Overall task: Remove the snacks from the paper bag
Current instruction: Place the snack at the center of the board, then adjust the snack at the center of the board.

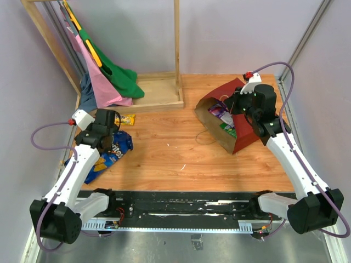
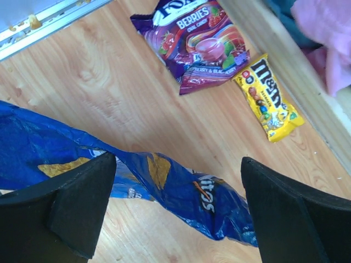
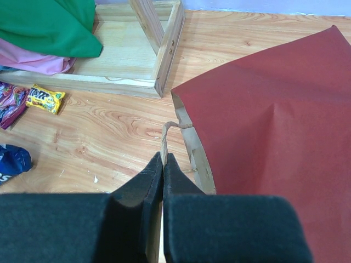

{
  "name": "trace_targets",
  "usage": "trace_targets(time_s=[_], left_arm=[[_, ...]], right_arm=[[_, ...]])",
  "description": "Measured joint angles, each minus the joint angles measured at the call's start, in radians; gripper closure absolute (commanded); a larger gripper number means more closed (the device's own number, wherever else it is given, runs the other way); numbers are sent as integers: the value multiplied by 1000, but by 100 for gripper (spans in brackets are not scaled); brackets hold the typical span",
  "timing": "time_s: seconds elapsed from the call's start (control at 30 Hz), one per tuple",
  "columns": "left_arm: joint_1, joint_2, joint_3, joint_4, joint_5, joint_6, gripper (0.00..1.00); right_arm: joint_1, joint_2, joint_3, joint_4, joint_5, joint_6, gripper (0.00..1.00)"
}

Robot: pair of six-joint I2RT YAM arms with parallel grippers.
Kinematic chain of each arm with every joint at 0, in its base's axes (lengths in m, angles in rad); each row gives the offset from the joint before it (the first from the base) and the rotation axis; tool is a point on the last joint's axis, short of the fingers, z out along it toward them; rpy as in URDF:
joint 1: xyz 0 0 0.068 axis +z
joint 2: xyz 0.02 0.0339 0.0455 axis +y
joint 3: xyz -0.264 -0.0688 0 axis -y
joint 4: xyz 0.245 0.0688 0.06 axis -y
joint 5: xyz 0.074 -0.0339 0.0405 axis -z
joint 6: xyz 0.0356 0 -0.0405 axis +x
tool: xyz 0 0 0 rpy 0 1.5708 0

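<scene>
- Jaws of the left pincer (image 2: 175,189) stood apart over the Doritos bag (image 2: 33,148).
- Right pincer (image 3: 163,164), well right of it, pinched the string handle (image 3: 166,131) of the paper bag (image 3: 274,120).

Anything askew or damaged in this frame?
Dark red paper bag lies tipped over, a purple packet inside its mouth. Blue Doritos chip bag lies twisted and crumpled under the open left gripper.

Left arm (image 1: 74,170) stretches forward along the left side, wrist tipped downward, and the left gripper (image 2: 175,211) hangs there with both jaws spread as wide as they go. Over on the right, the right arm (image 1: 290,159) reaches far ahead and slightly inward. The right gripper (image 3: 163,164) is clamped flat, with a thin string handle (image 3: 164,137) nipped at the tips.
</scene>
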Motion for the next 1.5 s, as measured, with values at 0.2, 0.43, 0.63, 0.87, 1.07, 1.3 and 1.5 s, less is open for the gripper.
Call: trace_targets(time_s=[0.2,0.43,0.63,0.87,1.07,1.3,1.5], left_arm=[[1,-40,32,23,-2,60,0],[2,-154,5,207,253,227,0],[-16,-304,-162,474,778,394,0],[-414,-131,-137,528,607,458,0],[-650,136,-103,378,216,170,0],[-771,472,173,-100,-139,-498,0],[-776,860,396,-400,-254,-820,1]], right_arm=[[0,3,0,1,-10,0,99],[3,14,0,8,-21,1,99],[10,33,0,16,-31,1,99],[26,51,-1,36,-49,1,99],[30,55,-1,35,-49,0,99],[30,58,-1,35,-50,0,99],[38,61,-1,34,-49,-2,99]])
